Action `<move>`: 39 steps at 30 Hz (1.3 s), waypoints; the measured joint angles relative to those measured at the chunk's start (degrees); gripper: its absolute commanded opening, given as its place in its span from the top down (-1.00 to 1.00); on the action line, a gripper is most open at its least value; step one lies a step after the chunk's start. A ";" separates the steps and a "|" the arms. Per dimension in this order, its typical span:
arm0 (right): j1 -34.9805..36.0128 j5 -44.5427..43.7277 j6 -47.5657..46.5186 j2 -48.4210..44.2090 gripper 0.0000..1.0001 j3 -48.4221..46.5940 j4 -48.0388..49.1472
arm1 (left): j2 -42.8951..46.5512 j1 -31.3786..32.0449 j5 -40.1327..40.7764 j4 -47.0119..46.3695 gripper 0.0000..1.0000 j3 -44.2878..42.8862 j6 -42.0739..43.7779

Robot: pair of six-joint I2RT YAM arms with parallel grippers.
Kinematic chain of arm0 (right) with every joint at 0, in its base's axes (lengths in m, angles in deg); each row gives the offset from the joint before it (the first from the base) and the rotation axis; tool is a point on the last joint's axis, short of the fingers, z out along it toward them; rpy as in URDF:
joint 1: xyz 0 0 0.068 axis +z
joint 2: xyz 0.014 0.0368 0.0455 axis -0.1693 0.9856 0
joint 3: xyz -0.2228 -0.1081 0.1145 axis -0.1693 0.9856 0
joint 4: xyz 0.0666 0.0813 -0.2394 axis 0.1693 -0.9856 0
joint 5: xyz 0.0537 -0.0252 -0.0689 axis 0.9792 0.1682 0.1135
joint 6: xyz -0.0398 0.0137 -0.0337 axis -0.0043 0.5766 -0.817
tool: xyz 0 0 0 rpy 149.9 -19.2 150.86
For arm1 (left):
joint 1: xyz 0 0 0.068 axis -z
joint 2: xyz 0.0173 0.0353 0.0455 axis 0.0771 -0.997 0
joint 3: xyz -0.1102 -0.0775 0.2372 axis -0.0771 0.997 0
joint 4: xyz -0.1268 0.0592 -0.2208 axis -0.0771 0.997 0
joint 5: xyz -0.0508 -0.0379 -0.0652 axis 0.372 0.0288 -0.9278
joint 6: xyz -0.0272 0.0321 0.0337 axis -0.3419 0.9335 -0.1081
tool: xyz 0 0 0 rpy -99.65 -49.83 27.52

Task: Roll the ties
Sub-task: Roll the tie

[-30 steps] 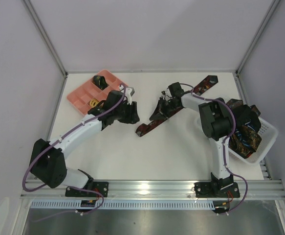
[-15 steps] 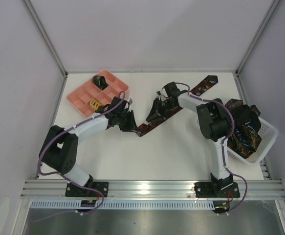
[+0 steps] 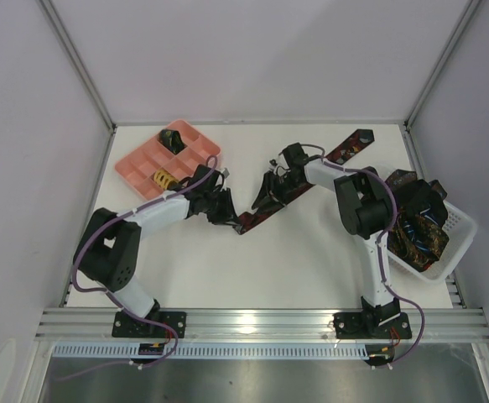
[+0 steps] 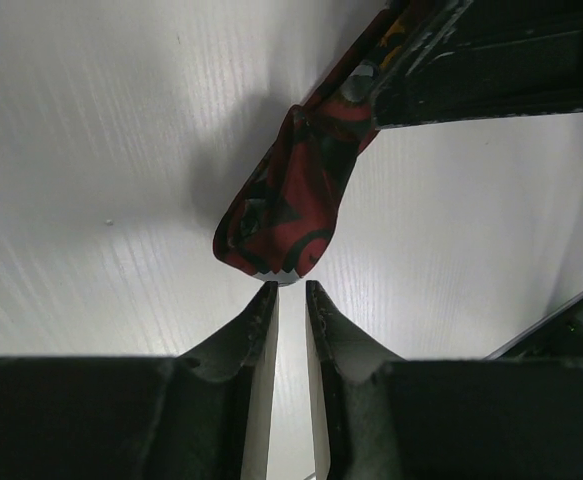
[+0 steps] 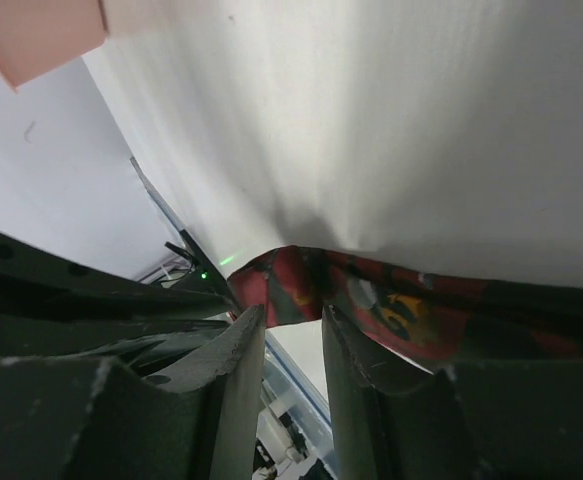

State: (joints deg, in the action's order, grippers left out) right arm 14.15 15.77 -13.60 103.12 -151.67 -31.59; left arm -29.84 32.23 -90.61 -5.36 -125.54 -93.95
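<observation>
Left gripper [image 4: 290,287] nearly closed at tie [image 4: 291,200] end; hold unconfirmed.
Right gripper [image 5: 292,312] parted. Tie looks soft, light, probably slippery; best pinched at its end.

I count two arms, both mine, with one gripper each: my left gripper [image 3: 225,215] and my right gripper [image 3: 265,196]. One tie [image 3: 351,145] lies stretched out on the one table [image 3: 311,260], from near the far right corner toward the middle. One pink tray [image 3: 139,159] by the far left corner holds two rolls: one dark roll [image 3: 174,138] and one yellow roll [image 3: 162,178]. One white basket [image 3: 460,225] at the right edge holds a heap of ties [image 3: 416,231]; I cannot tell how many.
</observation>
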 measured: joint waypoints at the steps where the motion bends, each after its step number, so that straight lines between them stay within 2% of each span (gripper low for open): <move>1: -0.02 0.00 -0.11 0.39 0.29 0.00 -0.04 | 0.00 0.00 -0.13 -0.09 0.54 -0.17 0.00; 24: 1.31 0.44 -0.04 2.89 0.28 0.00 0.85 | -5.18 -0.11 -1.29 -1.27 0.56 -2.47 0.11; 27: 1.42 0.46 -0.04 3.02 0.38 0.00 0.87 | -5.20 -0.11 -1.29 -1.27 0.56 -2.47 0.13; 33: 1.51 0.11 -0.48 3.13 0.44 0.00 0.79 | -5.20 -0.11 -1.29 -1.27 0.56 -2.47 0.15; 39: 1.51 -0.63 -1.14 3.13 0.72 0.00 0.68 | -5.22 -0.11 -1.27 -1.22 0.56 -2.47 0.39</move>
State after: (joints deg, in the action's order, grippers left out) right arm 15.66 15.14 -14.74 106.24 -151.67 -30.92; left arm -35.07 32.13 -91.87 -6.58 -128.01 -93.55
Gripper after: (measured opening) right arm 0.183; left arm 0.221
